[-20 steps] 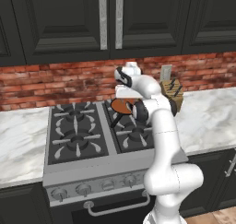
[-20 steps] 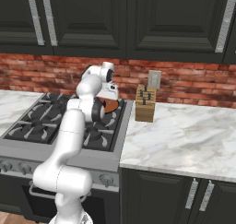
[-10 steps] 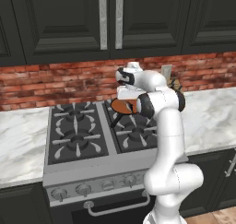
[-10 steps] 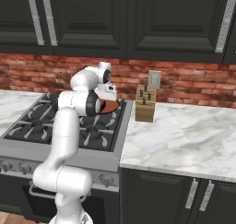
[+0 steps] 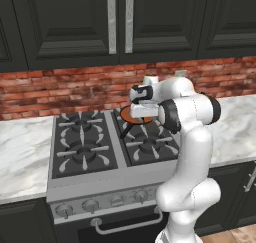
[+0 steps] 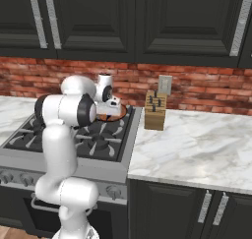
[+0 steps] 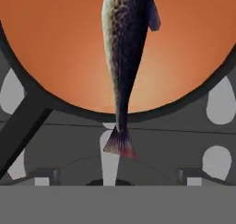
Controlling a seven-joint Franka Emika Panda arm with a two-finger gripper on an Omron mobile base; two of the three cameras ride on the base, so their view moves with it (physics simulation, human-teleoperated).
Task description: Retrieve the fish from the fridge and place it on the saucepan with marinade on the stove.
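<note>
The fish (image 7: 124, 57), dark speckled grey with a reddish tail, lies on the orange-brown surface of the saucepan with marinade (image 7: 55, 48). Its tail hangs over the pan's dark rim above a grate. The pan's black handle (image 7: 18, 131) runs off to the lower left in the hand view. The saucepan (image 5: 129, 116) sits on the back right burner of the stove (image 5: 85, 147). My gripper (image 5: 142, 107) hovers just above the pan (image 6: 118, 112), open, with nothing between its fingers. The fridge is out of view.
A wooden knife block (image 6: 155, 110) stands on the marble counter (image 6: 197, 144) right of the stove, below a wall outlet (image 6: 165, 84). Dark upper cabinets (image 5: 120, 22) hang over the brick backsplash. The stove's other burners carry nothing.
My arm has refolded, its elbow swinging out toward the front, while the hand stays over the pan. The fish has not moved.
</note>
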